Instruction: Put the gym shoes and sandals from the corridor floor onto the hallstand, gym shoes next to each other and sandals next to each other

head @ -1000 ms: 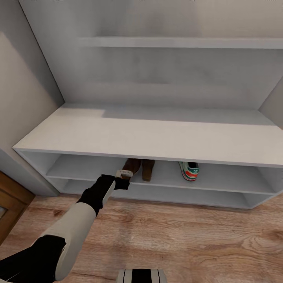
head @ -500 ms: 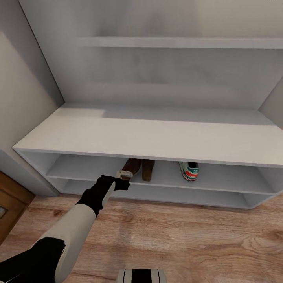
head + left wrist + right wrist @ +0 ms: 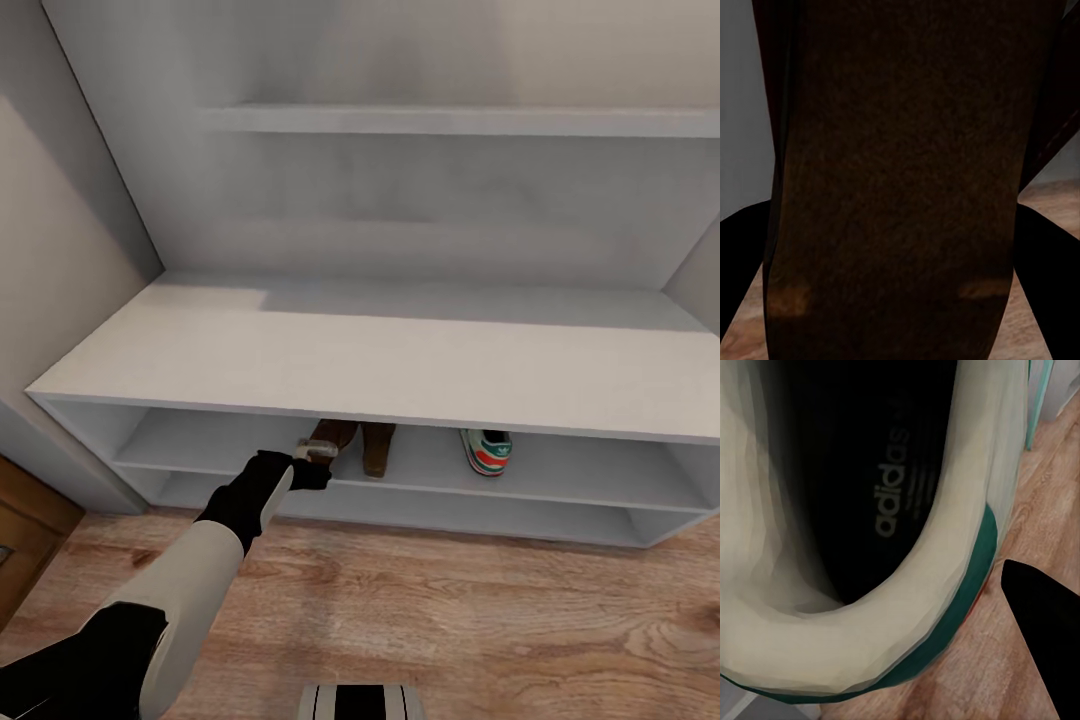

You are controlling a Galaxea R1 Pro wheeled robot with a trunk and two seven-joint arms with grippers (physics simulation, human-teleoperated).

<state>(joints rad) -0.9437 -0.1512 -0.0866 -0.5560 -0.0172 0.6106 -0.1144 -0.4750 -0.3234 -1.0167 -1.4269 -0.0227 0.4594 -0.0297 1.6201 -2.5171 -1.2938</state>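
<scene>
Left gripper (image 3: 312,462) is closed on a sandal (image 3: 330,440), held at the upper shelf of the shoe rack (image 3: 400,350), beside the other sandal (image 3: 378,448). Release is called for next. Right gripper holds a gym shoe (image 3: 870,547); its mate (image 3: 487,451) is shelved right

Sandals (image 3: 352,443) half-hidden under bench top (image 3: 380,350)
</scene>
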